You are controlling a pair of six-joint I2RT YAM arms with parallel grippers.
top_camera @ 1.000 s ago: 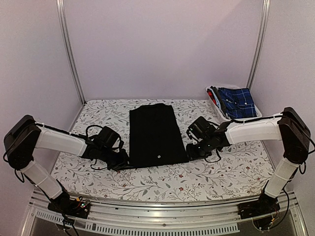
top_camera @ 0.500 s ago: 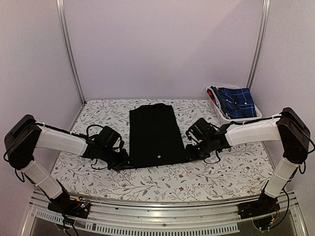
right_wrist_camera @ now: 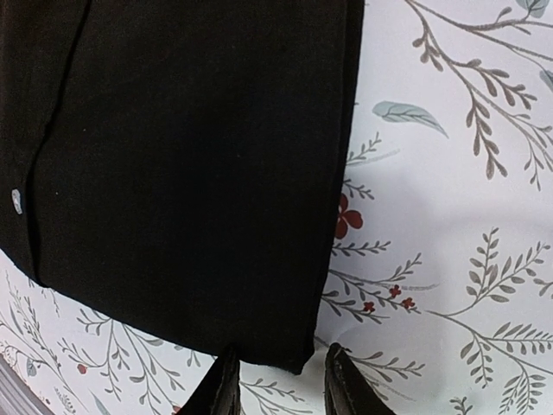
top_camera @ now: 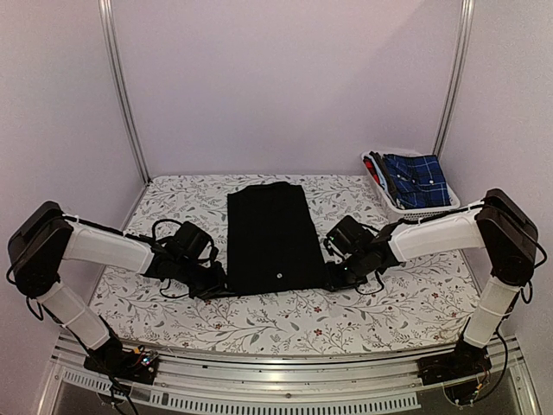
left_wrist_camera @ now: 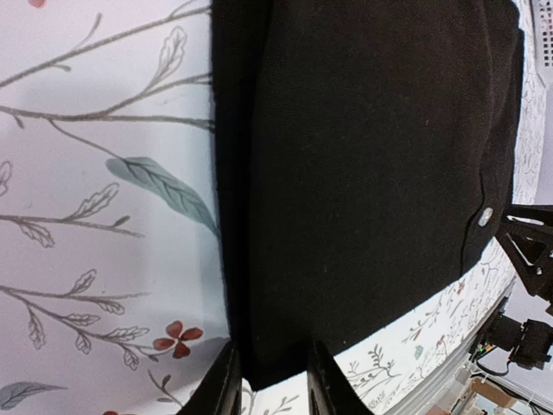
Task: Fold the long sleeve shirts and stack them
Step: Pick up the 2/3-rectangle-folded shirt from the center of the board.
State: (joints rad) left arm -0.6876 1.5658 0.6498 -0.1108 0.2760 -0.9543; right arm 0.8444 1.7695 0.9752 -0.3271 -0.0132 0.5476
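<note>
Top external view: the black shirt [top_camera: 273, 238] lies folded on the table [top_camera: 406, 298]. The left gripper [left_wrist_camera: 270, 380] is part open at its near corner, not pinching it; for the right gripper [right_wrist_camera: 278, 380], I cannot tell.

white-shelled arms [top_camera: 104, 246], black joints, cables

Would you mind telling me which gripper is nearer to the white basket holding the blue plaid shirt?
Right. The right gripper sits at the black shirt's near right corner, below the basket; the left gripper is at the shirt's opposite near corner.
</note>
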